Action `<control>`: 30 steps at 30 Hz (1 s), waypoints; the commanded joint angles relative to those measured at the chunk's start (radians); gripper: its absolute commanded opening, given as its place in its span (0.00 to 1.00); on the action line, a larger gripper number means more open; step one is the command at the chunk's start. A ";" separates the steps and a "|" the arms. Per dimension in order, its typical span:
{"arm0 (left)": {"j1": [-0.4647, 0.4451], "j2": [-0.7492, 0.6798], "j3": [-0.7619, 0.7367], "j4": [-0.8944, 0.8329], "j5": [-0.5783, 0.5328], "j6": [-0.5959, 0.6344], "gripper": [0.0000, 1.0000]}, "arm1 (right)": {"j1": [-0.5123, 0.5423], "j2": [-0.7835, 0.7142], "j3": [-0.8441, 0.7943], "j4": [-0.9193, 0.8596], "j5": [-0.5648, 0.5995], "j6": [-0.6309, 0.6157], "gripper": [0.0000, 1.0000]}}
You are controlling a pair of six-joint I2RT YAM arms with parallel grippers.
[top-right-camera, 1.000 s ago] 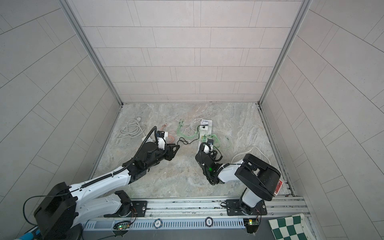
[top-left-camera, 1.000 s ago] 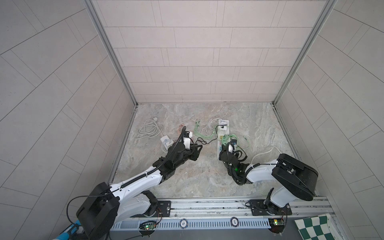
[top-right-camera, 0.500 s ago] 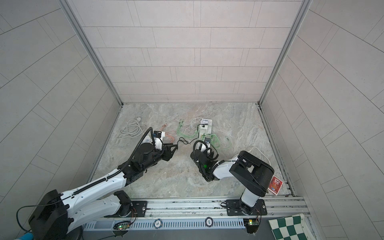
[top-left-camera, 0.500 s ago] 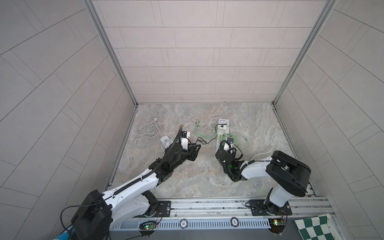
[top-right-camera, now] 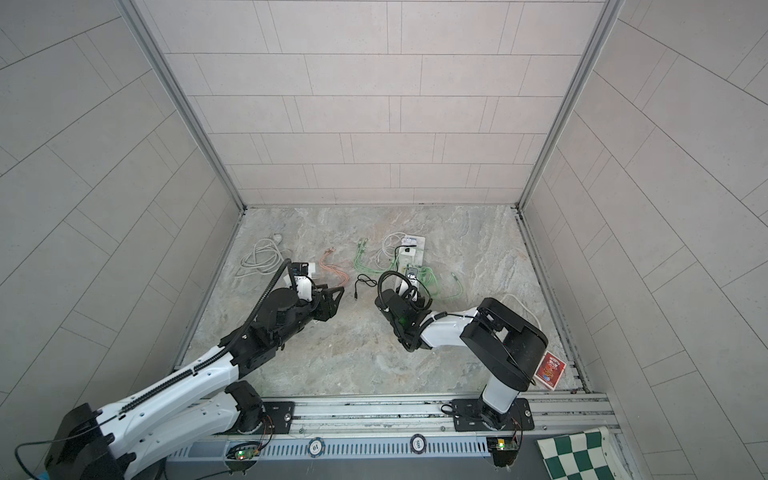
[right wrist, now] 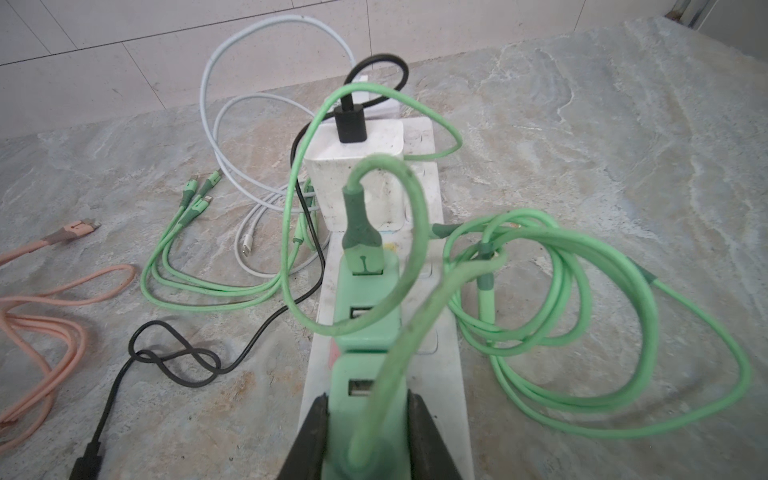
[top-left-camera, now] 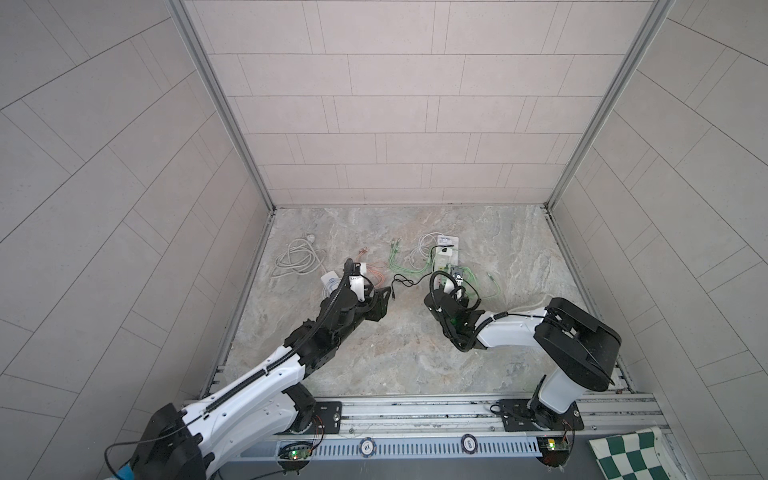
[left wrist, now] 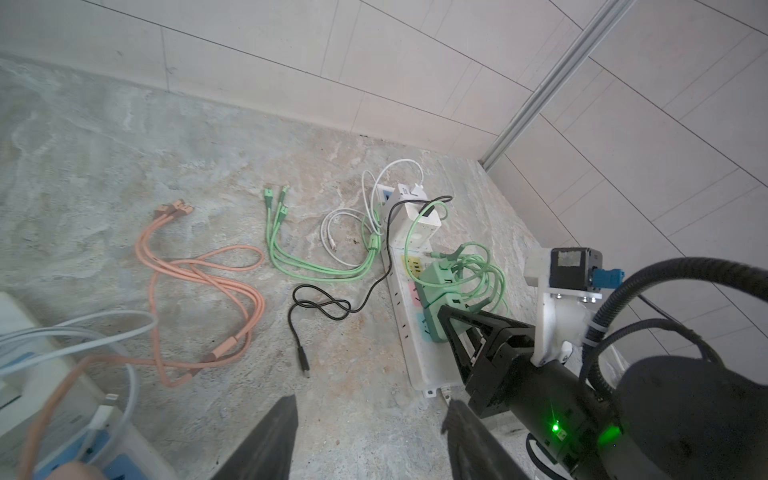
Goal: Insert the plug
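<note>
The right gripper (right wrist: 365, 401) clamps a boxy mint-green plug (right wrist: 343, 376) — smooth plastic.

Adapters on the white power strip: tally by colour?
Green adapters: 2
White adapters: 2
Total: 4

bright even daylight, soft shadows, wide-angle distortion
</note>
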 commanded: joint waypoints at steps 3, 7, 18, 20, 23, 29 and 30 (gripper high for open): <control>0.008 -0.111 0.014 -0.097 -0.123 0.030 0.69 | -0.132 0.019 0.008 -0.113 -0.150 -0.069 0.00; 0.010 -0.159 0.021 -0.142 -0.163 0.041 0.71 | -0.211 0.061 0.088 -0.114 -0.208 -0.131 0.00; 0.027 -0.194 0.087 -0.316 -0.268 0.067 0.87 | -0.359 0.184 0.263 -0.118 -0.345 -0.175 0.08; 0.034 -0.184 0.093 -0.344 -0.271 0.062 0.89 | -0.386 0.197 0.287 -0.117 -0.372 -0.179 0.12; 0.042 -0.172 0.107 -0.384 -0.281 0.060 0.92 | -0.415 0.195 0.291 -0.082 -0.438 -0.192 0.19; 0.051 -0.180 0.102 -0.381 -0.342 0.098 0.96 | -0.413 0.103 0.270 -0.091 -0.530 -0.239 0.36; 0.054 -0.179 0.100 -0.375 -0.348 0.103 0.97 | -0.412 0.084 0.270 -0.101 -0.541 -0.244 0.39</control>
